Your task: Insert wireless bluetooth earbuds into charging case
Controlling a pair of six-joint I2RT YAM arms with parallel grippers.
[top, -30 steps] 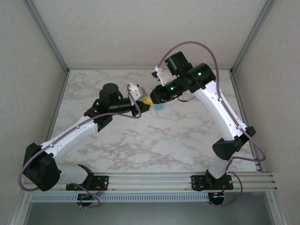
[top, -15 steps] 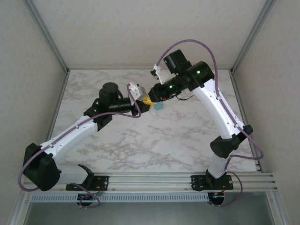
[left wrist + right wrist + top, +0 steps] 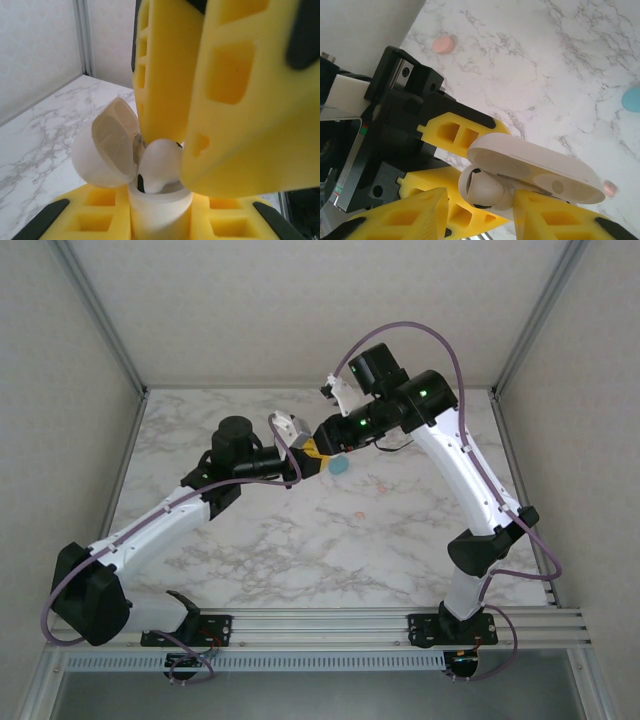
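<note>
My left gripper point(image 3: 160, 224) is shut on the body of a white charging case point(image 3: 159, 210), holding it above the table with its lid point(image 3: 107, 145) swung open. A white earbud point(image 3: 160, 162) sits in the case's well, its top sticking out. The right gripper point(image 3: 480, 212) hovers right over it, open, with a yellow finger point(image 3: 402, 217) on each side of the earbud point(image 3: 487, 187) and a gap between. In the top view both grippers meet at the case point(image 3: 312, 451) over the table's far middle.
A pale teal piece point(image 3: 341, 465) lies on the marble table point(image 3: 250, 540) just right of the grippers. Small pinkish-orange pieces point(image 3: 357, 515) lie nearer the middle, and two such pieces point(image 3: 443, 44) also lie in the right wrist view. Grey walls and metal rails ring the table.
The right gripper's jaws have spread apart around the earbud, and it has edged slightly left over the case. The left arm has held still.
</note>
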